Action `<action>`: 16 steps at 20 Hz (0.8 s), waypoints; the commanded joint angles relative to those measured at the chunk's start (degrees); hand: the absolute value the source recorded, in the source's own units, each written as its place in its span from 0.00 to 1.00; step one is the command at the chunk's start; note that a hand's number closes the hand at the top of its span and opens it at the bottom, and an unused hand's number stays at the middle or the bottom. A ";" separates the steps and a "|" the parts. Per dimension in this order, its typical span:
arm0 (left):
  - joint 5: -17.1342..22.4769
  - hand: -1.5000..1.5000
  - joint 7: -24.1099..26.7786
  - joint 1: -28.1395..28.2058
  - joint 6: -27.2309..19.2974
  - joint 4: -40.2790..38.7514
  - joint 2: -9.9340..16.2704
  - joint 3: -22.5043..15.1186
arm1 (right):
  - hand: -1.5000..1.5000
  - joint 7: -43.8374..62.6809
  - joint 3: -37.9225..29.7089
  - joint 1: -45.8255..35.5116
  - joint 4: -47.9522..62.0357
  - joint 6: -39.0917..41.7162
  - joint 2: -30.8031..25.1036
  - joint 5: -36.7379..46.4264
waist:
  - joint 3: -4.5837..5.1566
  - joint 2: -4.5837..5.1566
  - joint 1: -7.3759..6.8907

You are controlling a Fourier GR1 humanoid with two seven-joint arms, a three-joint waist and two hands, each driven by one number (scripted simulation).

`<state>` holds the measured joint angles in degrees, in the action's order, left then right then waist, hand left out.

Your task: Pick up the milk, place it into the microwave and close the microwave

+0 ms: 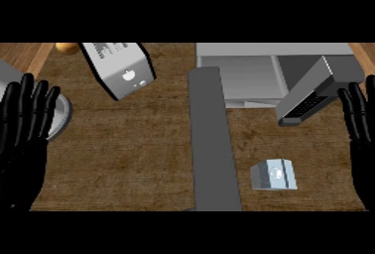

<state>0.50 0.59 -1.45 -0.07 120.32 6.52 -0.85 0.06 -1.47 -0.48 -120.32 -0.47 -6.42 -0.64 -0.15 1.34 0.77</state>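
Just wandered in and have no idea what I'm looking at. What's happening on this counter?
Nothing is being handled yet. The left robot hand and the right robot hand rest open at the view's two sides, fingers up. The milk, a small carton, sits untouched on the wooden counter toward the right. Behind it the microwave stands with its door swung open, nothing visible inside.

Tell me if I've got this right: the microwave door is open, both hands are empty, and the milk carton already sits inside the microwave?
Not quite. The head view shows the milk carton on the counter, in front of the microwave. Its door is open, and the left hand and right hand are empty.
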 commanded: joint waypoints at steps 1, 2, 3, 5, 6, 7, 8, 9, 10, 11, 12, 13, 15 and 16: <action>-1.43 0.00 -1.81 -3.89 -1.04 -3.92 -1.52 -1.36 | 0.00 2.80 1.46 1.74 -3.49 1.27 0.11 -0.31 | 0.15 -1.36 -0.50; -4.54 0.00 -4.14 -1.14 -2.79 1.39 -2.21 -3.70 | 0.00 2.11 1.10 4.74 -5.91 3.76 -0.41 -3.79 | 0.13 -1.44 -0.48; -4.89 0.00 -3.71 -2.00 -3.55 0.81 -3.30 -4.60 | 0.00 1.44 0.09 9.02 -9.38 7.61 -2.25 -8.10 | 0.10 -1.51 0.00; -7.57 0.00 -3.42 -1.55 -5.39 1.50 -4.62 -6.08 | 0.00 3.51 2.65 12.50 -14.59 10.27 -2.95 -10.17 | 0.10 -1.61 0.22; -8.24 0.00 3.40 3.21 -5.16 -0.37 -5.79 -6.90 | 0.00 1.79 4.84 15.27 -15.05 11.89 -2.29 -10.81 | 0.13 -1.61 0.11; -0.17 0.00 -3.66 3.76 -10.71 -1.93 -6.34 -4.79 | 0.00 3.71 6.50 14.46 -15.41 13.96 -3.52 -13.39 | 0.16 -1.73 0.57; 0.54 0.00 -0.31 7.30 -9.74 -1.62 -6.38 -5.18 | 0.00 2.46 6.71 15.90 -15.48 15.02 -3.99 -13.07 | 0.18 -1.65 -0.17; -0.40 0.00 -4.96 6.82 -11.93 2.28 -6.41 -6.60 | 0.00 2.60 6.14 20.61 -20.09 16.28 -4.71 -14.81 | 0.10 -1.89 0.34; -0.12 0.00 -0.73 9.45 -11.43 0.67 -6.43 -8.50 | 0.00 2.90 4.03 21.85 -20.79 17.79 -6.12 -17.23 | 0.13 -1.69 0.09; -0.10 0.00 -0.84 10.96 -12.47 2.08 -6.45 -8.58 | 0.00 3.53 5.12 21.83 -21.83 16.87 -5.04 -16.24 | 0.15 -1.61 -0.34; 0.42 0.00 3.61 17.66 -8.65 4.44 -6.46 -8.30 | 0.00 0.47 3.38 27.71 -23.48 19.04 -5.20 -17.77 | 0.13 -1.78 -0.27; -0.48 0.00 4.23 17.90 -10.05 3.60 -6.48 -10.20 | 0.00 0.84 3.59 28.34 -24.07 19.17 -4.83 -17.34 | 0.14 -1.65 -0.31; 1.32 0.00 3.42 19.59 -8.28 5.81 -6.49 -9.33 | 0.00 -1.70 2.23 33.52 -27.09 21.63 -5.15 -18.01 | 0.14 -1.73 0.00; 2.14 0.00 5.89 23.62 -6.99 6.89 -6.36 -9.60 | 0.00 -2.99 2.38 32.78 -24.96 22.49 -5.00 -17.57 | 0.15 -1.70 -0.39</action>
<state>0.96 2.87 14.76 -8.62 124.79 0.36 -9.33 -2.21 1.88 25.20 -137.93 18.79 -11.08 -13.97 -0.01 -0.33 0.59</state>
